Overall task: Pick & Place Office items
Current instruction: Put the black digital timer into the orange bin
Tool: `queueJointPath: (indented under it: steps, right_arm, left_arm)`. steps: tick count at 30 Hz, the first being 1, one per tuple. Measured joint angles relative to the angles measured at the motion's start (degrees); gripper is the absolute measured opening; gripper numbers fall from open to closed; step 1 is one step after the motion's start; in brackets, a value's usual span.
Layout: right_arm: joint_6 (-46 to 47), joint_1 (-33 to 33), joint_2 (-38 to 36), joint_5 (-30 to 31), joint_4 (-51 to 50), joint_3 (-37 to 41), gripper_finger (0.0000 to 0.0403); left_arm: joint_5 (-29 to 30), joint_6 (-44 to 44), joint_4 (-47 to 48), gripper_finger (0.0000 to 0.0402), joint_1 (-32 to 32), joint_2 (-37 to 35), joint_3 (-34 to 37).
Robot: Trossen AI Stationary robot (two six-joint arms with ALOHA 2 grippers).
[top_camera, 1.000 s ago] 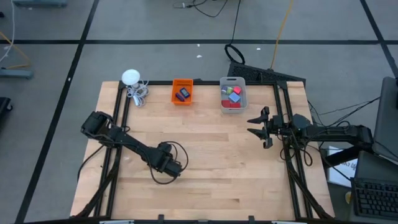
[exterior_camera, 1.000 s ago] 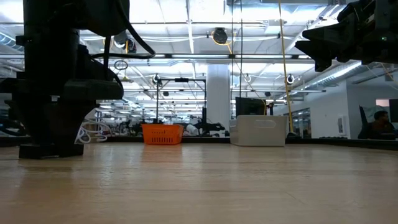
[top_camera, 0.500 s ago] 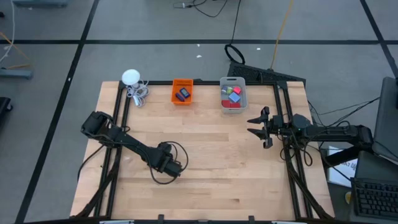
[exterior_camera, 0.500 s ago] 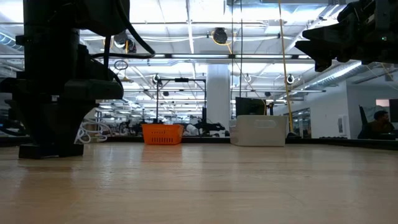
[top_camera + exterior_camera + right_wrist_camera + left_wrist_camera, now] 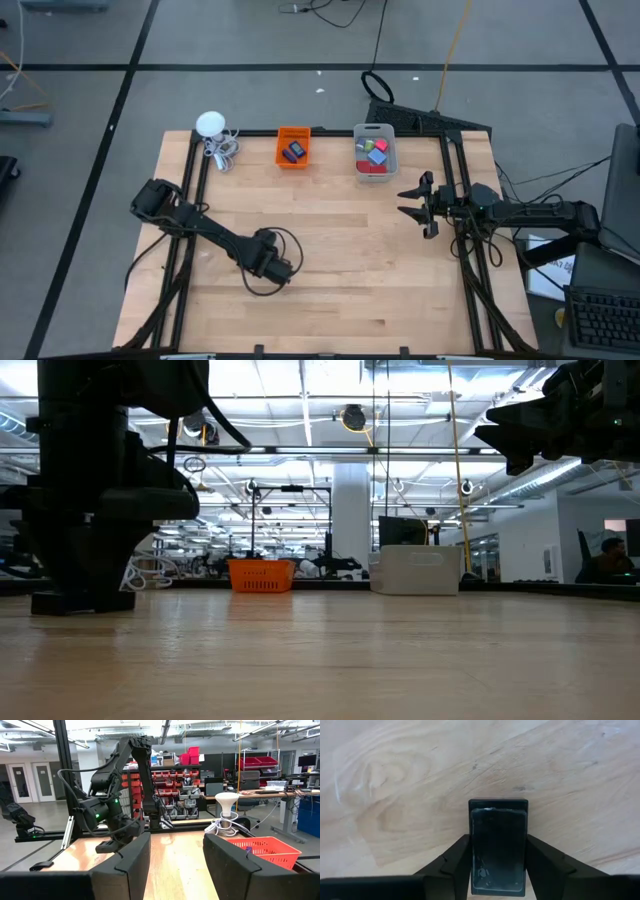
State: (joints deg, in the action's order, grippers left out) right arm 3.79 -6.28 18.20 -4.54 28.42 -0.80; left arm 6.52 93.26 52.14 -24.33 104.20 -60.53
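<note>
Fingers (image 5: 460, 862) of our left gripper (image 5: 498, 865) press against both long sides of one dark flat rectangular piece (image 5: 498, 845) lying on the pale wooden table (image 5: 350, 260), in its front-left part. Seen from above, that left gripper (image 5: 272, 262) is low over the boards, hiding the piece.

At the back edge we count two bins. One orange mesh bin (image 5: 293, 147) holds two dark flat pieces (image 5: 293, 151). One clear grey bin (image 5: 374, 150), just to its right, holds several small blocks: two red ones (image 5: 372, 169), one blue (image 5: 376, 157) and one pink (image 5: 379, 146) we can make out.

Our right gripper (image 5: 412, 203) hangs above the table's right side, fingers parted with nothing between them.

One white round gadget with coiled cable (image 5: 213, 133) sits at the back-left corner. Nothing stands between the held piece and the bins.
</note>
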Motion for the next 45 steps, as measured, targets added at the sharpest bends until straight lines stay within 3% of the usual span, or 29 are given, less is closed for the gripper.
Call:
queueJointPath:
  steps: [5,10,18,27,35,40,45]
  right_arm:
    - [0.00,0.02,0.00,0.00,0.02,0.00,0.0171]
    - [0.00,0.02,-0.02,0.00,0.01,0.00,0.0171]
    - [0.00,0.01,0.00,0.00,-0.02,0.00,0.0171]
    - [0.00,0.00,0.00,0.00,0.00,0.00,0.0171]
    - [0.00,0.02,0.00,0.00,0.00,0.00,0.0171]
    - [0.00,0.01,0.00,0.00,0.00,0.00,0.0171]
    - [0.00,0.01,-0.02,0.00,0.02,0.00,0.0171]
  left_arm:
    - [4.38,-7.21,-1.51,0.0169,0.73,0.03,-0.28]
    - [16.46,-11.91,-1.89,0.0152,2.74,-0.11,-1.85]
    - [23.01,-21.19,-2.90,0.0171,6.85,-3.97,-5.38]
    - [28.33,-35.75,-5.00,0.0152,14.80,-12.20,-9.68]
    - [25.92,-50.82,-18.27,0.0166,26.11,-19.40,-10.16]
    - [20.09,-57.42,-24.31,0.0152,34.11,-19.75,-10.16]
    - [19.01,-59.27,-25.52,0.0156,39.85,-17.71,-10.12]
